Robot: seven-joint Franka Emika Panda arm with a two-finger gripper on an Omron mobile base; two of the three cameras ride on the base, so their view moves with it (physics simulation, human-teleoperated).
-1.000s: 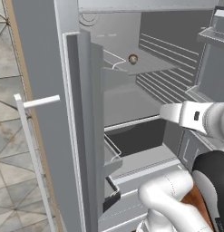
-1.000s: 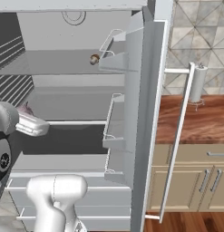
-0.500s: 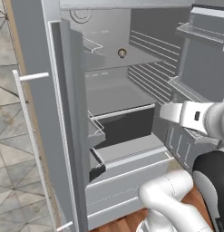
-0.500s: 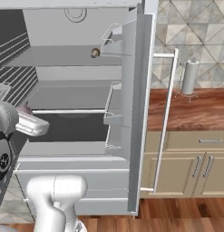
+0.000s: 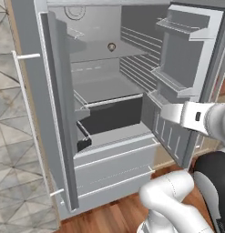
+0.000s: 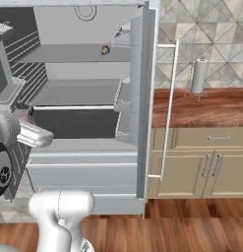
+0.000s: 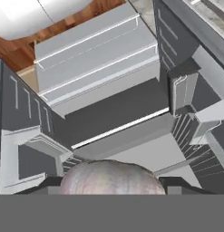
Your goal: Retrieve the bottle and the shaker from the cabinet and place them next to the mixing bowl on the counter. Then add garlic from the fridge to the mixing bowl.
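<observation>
Step in hand: the last one, as judged — garlic out of the fridge, bound for the mixing bowl.
Garlic (image 7: 112, 177): a pale, pink-tinged bulb sat right at the jaws in the hand view, between the two dark finger tips and touching both sides, so it read as pinched there.
Jaws (image 7: 112, 188): part-spread, closed onto the garlic bulb rather than pressed together; the tips themselves were mostly hidden by the bulb.
Fridge (image 5: 109, 150): both doors stood wide. Beyond the jaws lay its grey shelves and the lower drawer fronts.
Small round item (image 5: 111, 46): sat on an upper shelf, well apart from the jaws — too small to name.
Arm (image 5: 196, 116): the forearm reached across in front of the open fridge, level with the middle shelf.
Tabletop (image 6: 211, 106): wood-topped, off to the right of the fridge, well apart from the jaws, carrying a paper towel holder (image 6: 198, 76).
Next move, as judged: keep the pinch firm, clear the open door (image 6: 142, 98), then turn toward the tabletop and find the bowl before letting go.
</observation>
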